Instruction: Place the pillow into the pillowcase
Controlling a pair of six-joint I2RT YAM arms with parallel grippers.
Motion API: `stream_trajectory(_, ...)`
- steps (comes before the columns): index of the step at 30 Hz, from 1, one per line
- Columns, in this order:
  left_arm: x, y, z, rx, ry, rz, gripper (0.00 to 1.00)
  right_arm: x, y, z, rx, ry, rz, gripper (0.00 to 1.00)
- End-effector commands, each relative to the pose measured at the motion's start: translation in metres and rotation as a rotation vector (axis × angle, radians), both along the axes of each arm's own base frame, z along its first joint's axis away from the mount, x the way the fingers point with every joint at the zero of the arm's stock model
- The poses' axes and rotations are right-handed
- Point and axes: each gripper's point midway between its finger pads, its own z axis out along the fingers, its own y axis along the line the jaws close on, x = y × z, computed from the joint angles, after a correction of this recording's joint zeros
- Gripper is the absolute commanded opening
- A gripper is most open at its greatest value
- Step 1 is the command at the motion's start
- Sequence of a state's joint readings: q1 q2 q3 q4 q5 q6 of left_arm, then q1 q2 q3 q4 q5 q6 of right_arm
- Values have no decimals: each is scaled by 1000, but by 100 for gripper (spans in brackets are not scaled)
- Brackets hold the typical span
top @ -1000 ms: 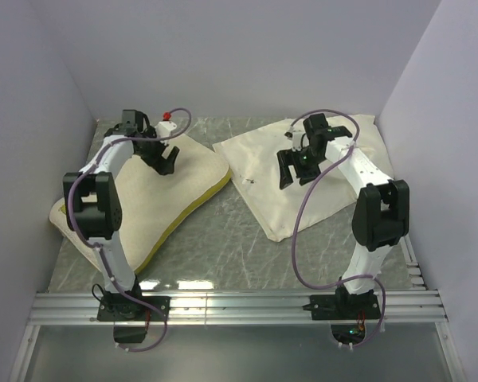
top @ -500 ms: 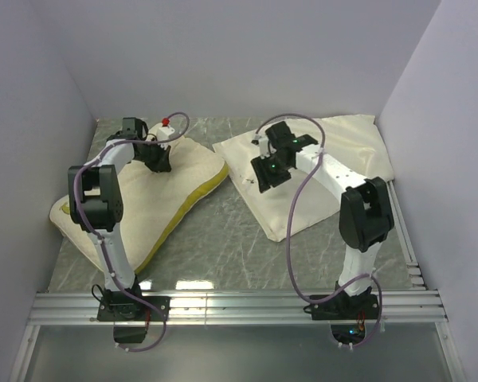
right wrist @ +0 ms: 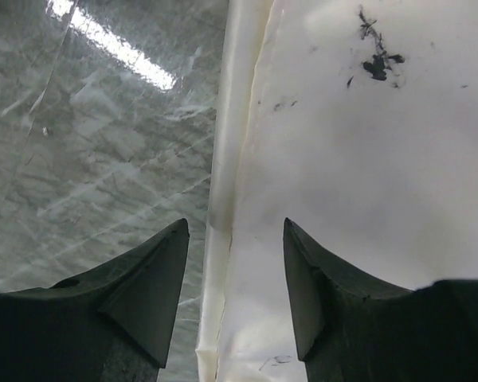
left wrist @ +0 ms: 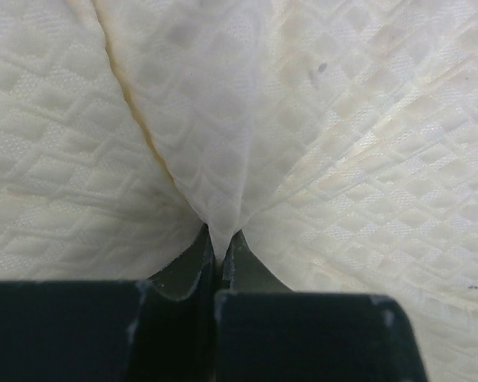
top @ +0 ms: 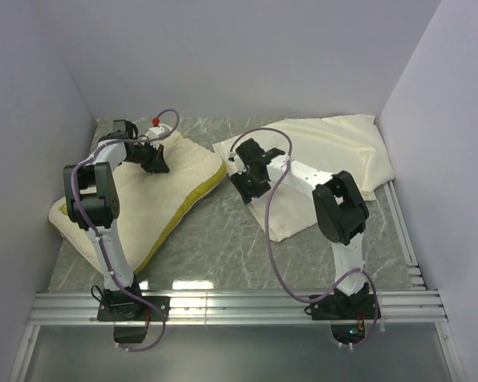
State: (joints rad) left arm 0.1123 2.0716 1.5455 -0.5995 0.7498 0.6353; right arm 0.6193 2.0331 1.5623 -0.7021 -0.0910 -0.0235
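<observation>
Grey marble table [top: 223, 239]. Your right gripper [right wrist: 235, 224], spread, straddles pillowcase [right wrist: 358, 159] edge running lengthwise through gap; left gripper [left wrist: 221, 239] pinches pillow [left wrist: 342, 143] fabric.

A robotics lab test cell is indicated. A marble-patterned counter [top: 223, 239] is enclosed on three sides by plain pale walls [top: 223, 56]. Slotted aluminium rails [top: 239, 306] are fixed along its near edge. A left arm [top: 92, 195] and a right arm [top: 338, 211], both white and black, are bolted to them, and purple cables [top: 268, 227] are looped alongside.
</observation>
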Motion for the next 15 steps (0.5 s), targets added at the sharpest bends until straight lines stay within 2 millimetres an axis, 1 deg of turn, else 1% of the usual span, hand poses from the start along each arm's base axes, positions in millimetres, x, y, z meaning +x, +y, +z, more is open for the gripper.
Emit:
stream_trajectory(1,-25,8,-23,9,128,12,0,25,3,4,-27,-88,-35,57)
stream_trajectory(2,-26,7,-24,7,130,13,0,26,4,4,-26,-89,-39,56)
stream_trajectory(4,-26,7,-23,5,129,10,0,26,4,-3,-41,-79,-36,54)
stream_trajectory(5,-26,7,-24,4,131,12,0,27,5,-2,-39,-82,-33,54)
stream_trajectory(6,-26,7,-24,4,130,12,0,26,4,-6,-46,-74,-31,53)
stream_trajectory(7,-25,6,-23,3,127,13,0,30,1,-9,-67,-85,-43,52)
stream_trajectory(9,-24,8,-22,0,121,20,0,31,0,-14,-76,-82,-47,49)
stream_trajectory(10,-23,8,-19,-5,112,23,0,31,-2,-15,-80,-81,-51,44)
stream_trajectory(14,-22,6,-7,-36,92,7,0,30,0,-7,-61,-88,-61,36)
stream_trajectory(15,-22,4,-4,-40,89,-5,0,30,0,1,-51,-97,-60,34)
